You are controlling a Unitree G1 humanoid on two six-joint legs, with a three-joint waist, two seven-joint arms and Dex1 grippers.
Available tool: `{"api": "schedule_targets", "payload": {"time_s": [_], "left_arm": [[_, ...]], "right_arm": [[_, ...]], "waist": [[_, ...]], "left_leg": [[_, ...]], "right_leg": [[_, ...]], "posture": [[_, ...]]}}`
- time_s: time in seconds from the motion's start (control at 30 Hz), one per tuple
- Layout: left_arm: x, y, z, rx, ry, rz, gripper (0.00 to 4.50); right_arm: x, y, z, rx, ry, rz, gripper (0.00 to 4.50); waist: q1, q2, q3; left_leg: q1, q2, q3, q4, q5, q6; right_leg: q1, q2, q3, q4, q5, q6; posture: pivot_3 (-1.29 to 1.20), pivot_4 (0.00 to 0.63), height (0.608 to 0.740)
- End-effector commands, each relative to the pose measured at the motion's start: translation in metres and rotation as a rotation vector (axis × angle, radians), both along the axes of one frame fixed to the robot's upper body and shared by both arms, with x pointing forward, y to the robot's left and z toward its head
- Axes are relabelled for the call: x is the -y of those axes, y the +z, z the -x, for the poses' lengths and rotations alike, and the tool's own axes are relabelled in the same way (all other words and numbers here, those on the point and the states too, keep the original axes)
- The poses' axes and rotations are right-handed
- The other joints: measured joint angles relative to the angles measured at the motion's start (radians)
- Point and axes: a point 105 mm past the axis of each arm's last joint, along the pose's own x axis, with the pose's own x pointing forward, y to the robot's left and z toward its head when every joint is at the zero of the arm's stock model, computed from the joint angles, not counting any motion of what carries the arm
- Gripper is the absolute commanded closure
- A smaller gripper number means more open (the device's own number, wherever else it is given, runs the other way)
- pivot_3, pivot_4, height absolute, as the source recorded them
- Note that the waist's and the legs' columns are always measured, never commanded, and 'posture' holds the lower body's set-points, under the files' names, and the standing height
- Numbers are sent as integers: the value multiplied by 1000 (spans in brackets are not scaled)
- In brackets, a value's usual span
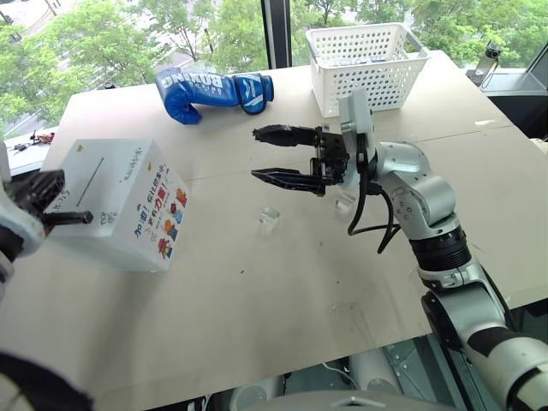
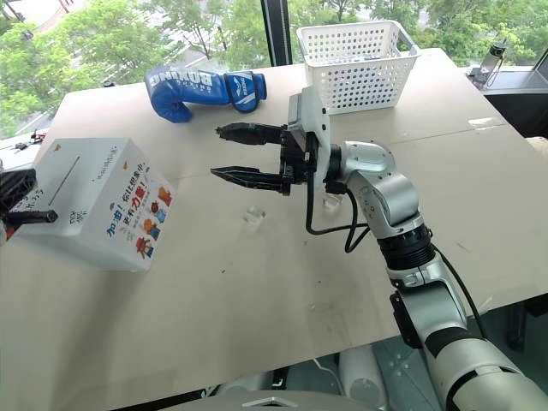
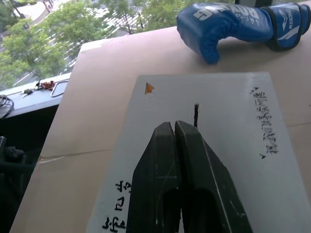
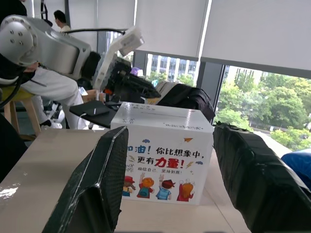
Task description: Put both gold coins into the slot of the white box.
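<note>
The white box (image 1: 116, 197) stands on the table's left part, with stickers on its side and a thin dark slot (image 1: 92, 181) on top. My left gripper (image 3: 174, 125) is shut and hovers over the box top, its tips just beside the near end of the slot (image 3: 196, 115); I see nothing between its fingers. My right gripper (image 1: 254, 154) hangs open and empty above the middle of the table, pointing at the box (image 4: 163, 155). The gold coins are out of view.
Two small clear holders (image 1: 269, 218) (image 1: 344, 204) lie on the table below the right gripper. A blue boxing glove (image 1: 214, 90) and a white perforated basket (image 1: 364, 64) sit at the back. A person (image 4: 60, 19) shows far off in the right wrist view.
</note>
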Motion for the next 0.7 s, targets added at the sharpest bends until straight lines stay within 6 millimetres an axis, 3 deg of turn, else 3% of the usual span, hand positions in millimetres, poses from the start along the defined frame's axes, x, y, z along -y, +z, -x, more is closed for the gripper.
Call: {"api": "schedule_targets", "payload": {"time_s": [0.03, 0.33, 0.7], "left_arm": [[3, 3, -1, 49, -36, -10, 4500], [14, -6, -8, 35, -115, -11, 4500], [4, -15, -10, 10, -70, -47, 4500]], "right_arm": [[1, 6, 4, 22, 11, -15, 1530], [1, 7, 3, 20, -1, -23, 1530], [2, 6, 2, 16, -10, -29, 1530]], "waist": [[0, 0, 0], [0, 0, 0], [0, 0, 0]], "left_leg": [[0, 0, 0, 0, 0, 0], [0, 0, 0, 0, 0, 0], [0, 0, 0, 0, 0, 0]], "right_leg": [[0, 0, 0, 0, 0, 0], [0, 0, 0, 0, 0, 0], [0, -1, 0, 0, 0, 0]], "posture": [[0, 150, 721], [0, 150, 721], [0, 150, 721]]}}
